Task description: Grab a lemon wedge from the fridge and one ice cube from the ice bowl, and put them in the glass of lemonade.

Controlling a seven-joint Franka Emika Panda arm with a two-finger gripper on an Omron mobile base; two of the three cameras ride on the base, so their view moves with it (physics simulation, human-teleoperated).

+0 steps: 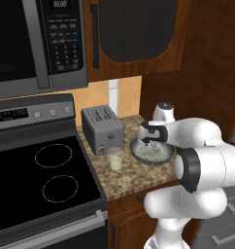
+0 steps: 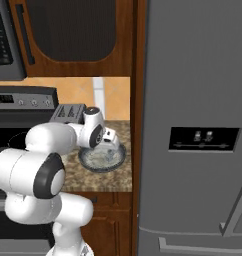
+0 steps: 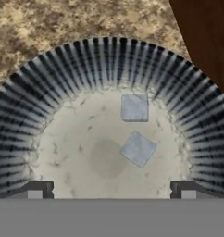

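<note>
The ice bowl (image 3: 109,60), blue-grey and ribbed with a whitish inside, holds two pale ice cubes (image 3: 134,107) (image 3: 138,149). My gripper (image 3: 111,190) hovers just above the bowl, open, its fingertips (image 3: 36,190) wide apart with nothing between them. From the base, the gripper (image 1: 147,141) (image 2: 113,144) points down over the ice bowl (image 1: 160,156) (image 2: 93,167). The glass of lemonade (image 1: 115,158) stands left of the bowl, in front of the toaster. The fridge (image 2: 193,90) stands to the right with its doors shut. The lemon wedge is hidden.
A silver two-slot toaster (image 1: 102,129) sits at the back left of the small granite counter (image 1: 129,180). A black stovetop (image 1: 41,180) lies to the left, with a microwave (image 1: 37,44) above. A wooden side panel (image 2: 138,125) separates counter and fridge.
</note>
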